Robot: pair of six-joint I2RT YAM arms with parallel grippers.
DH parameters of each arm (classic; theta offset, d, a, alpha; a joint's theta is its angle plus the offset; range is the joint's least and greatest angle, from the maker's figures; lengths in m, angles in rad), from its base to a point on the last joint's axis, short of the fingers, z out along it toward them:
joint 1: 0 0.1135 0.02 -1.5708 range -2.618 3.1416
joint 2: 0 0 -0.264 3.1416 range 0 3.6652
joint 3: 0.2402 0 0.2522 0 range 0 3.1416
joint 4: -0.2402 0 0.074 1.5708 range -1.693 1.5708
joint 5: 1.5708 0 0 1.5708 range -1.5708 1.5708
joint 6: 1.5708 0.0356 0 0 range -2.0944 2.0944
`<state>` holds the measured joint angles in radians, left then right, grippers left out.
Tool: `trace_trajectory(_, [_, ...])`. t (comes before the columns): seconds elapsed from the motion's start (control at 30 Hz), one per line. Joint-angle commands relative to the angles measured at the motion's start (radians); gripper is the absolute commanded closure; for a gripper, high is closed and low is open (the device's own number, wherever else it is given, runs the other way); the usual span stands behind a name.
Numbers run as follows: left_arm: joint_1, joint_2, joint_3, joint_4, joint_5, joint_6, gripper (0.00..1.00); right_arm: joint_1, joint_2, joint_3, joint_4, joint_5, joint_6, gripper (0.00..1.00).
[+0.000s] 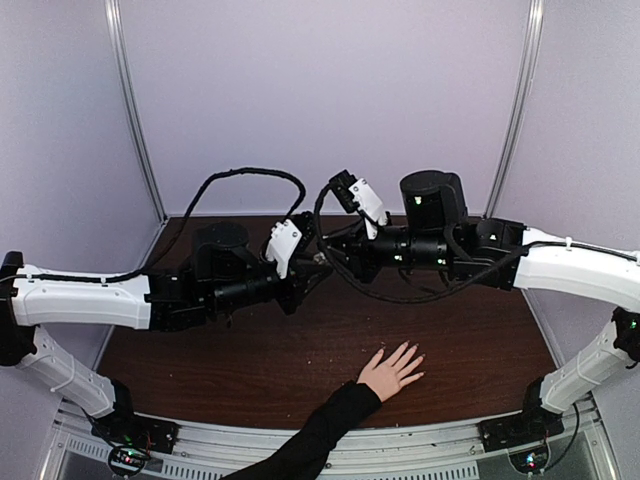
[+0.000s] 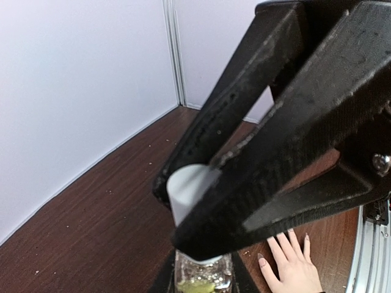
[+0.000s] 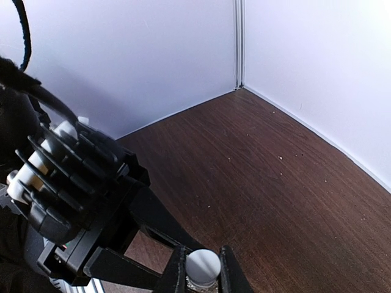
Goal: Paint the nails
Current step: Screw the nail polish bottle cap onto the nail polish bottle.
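A light-skinned hand point(image 1: 392, 372) in a black sleeve lies flat on the brown table, fingers spread. Its pale nails point(image 2: 261, 256) show in the left wrist view at the lower right. Above the table's middle the two arms meet. My left gripper point(image 2: 183, 210) is shut on the body of a small clear glass bottle point(image 2: 204, 278) holding glittery yellow-green polish. My right gripper point(image 3: 202, 278) is shut on the bottle's white cap. In the top view the bottle is hidden between the grippers point(image 1: 322, 264).
The dark wooden table point(image 1: 470, 340) is walled by pale panels at the back and both sides. The hand lies near the front edge, right of centre, below the right arm point(image 1: 560, 265). Black cables point(image 1: 250, 175) loop above the arms.
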<state>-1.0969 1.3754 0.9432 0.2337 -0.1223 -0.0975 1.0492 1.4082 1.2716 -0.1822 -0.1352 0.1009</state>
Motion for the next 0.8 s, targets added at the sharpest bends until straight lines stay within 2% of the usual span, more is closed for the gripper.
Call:
trace_trajectory(0.0, [0.014, -0.017, 0.074, 0.168, -0.069, -0.006, 1.0, 0.025, 0.014, -0.021, -0.095, -0.042, 0.021, 0.87])
trace_trajectory(0.07, [0.015, -0.024, 0.069, 0.169, -0.056, -0.01, 1.0, 0.025, 0.004, -0.023, -0.099, -0.041, 0.015, 0.8])
trace_trajectory(0.27, [0.014, -0.052, 0.035, 0.173, 0.004, -0.013, 1.0, 0.018, -0.044, -0.027, -0.115, -0.043, -0.013, 0.7])
trace_trajectory(0.4, [0.016, -0.067, 0.016, 0.179, 0.056, -0.012, 1.0, 0.015, -0.079, -0.034, -0.122, -0.091, -0.042, 0.5])
trace_trajectory(0.47, [0.018, -0.073, 0.01, 0.185, 0.107, -0.012, 1.0, 0.012, -0.095, -0.039, -0.131, -0.124, -0.054, 0.45])
trace_trajectory(0.77, [0.03, -0.114, 0.017, 0.121, 0.43, 0.001, 1.0, -0.02, -0.193, -0.039, -0.228, -0.307, -0.17, 0.42])
